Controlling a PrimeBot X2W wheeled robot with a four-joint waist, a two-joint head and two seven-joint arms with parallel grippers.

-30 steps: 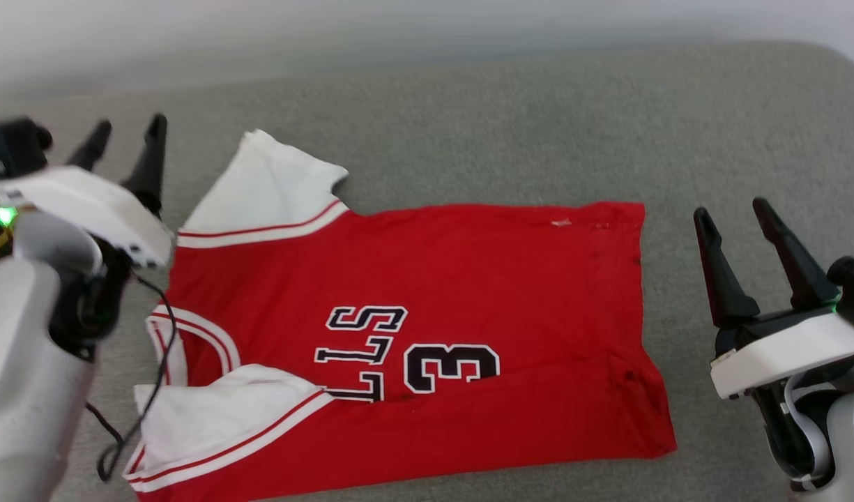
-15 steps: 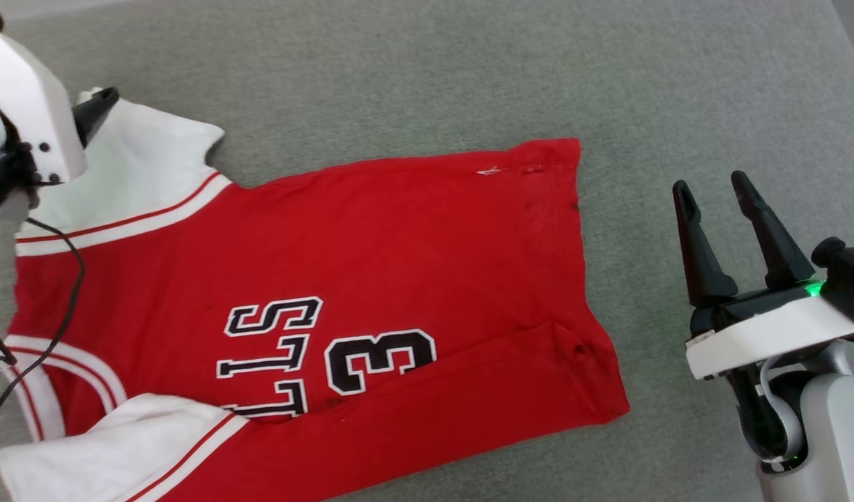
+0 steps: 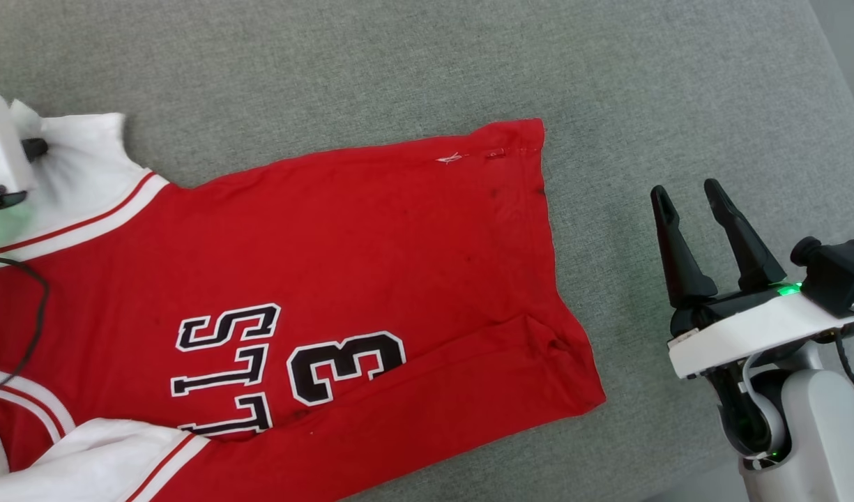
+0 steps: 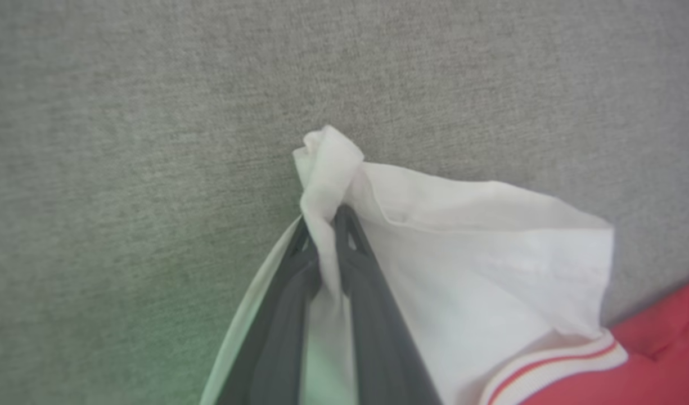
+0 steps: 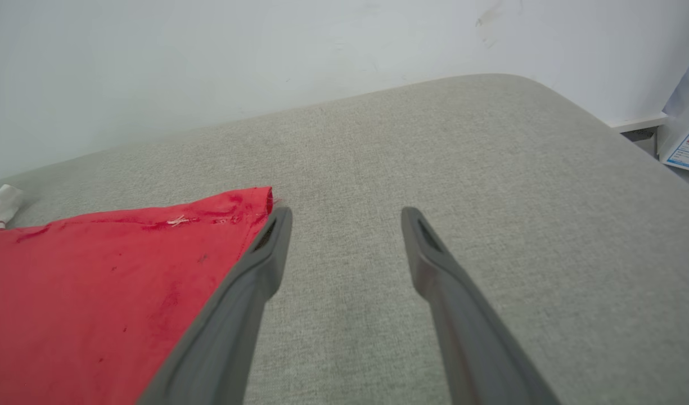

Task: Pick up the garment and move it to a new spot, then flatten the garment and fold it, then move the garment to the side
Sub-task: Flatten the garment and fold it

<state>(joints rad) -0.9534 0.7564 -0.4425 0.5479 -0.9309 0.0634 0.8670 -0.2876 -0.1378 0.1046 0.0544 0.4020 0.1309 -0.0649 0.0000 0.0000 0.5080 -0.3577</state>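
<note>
The garment (image 3: 343, 258), a red jersey with white sleeves, black letters and a 3, lies spread on the grey cushion (image 3: 399, 77). Its collar end runs off the head view's left edge and its hem faces right. My left gripper (image 4: 325, 222) is shut on the tip of the far white sleeve (image 4: 462, 264), with bunched cloth pinched between its dark fingers (image 4: 372, 292). At the head view's left edge that gripper (image 3: 33, 148) sits on the same sleeve (image 3: 85, 174). My right gripper (image 3: 684, 195) stands open right of the hem, above the cushion, with nothing between its fingers; its wrist view shows the garment (image 5: 97, 292) to its left.
A pale wall (image 5: 265, 56) rises behind the cushion. The cushion's rounded right corner (image 5: 575, 112) drops off toward a white ledge and a paper label (image 5: 687, 146). A black cable (image 3: 29, 328) from the left arm hangs over the jersey's collar end.
The head camera has tilted down and turned right, so the jersey sits further left. My left gripper came down onto the far sleeve and closed on its tip. The right gripper stays open.
</note>
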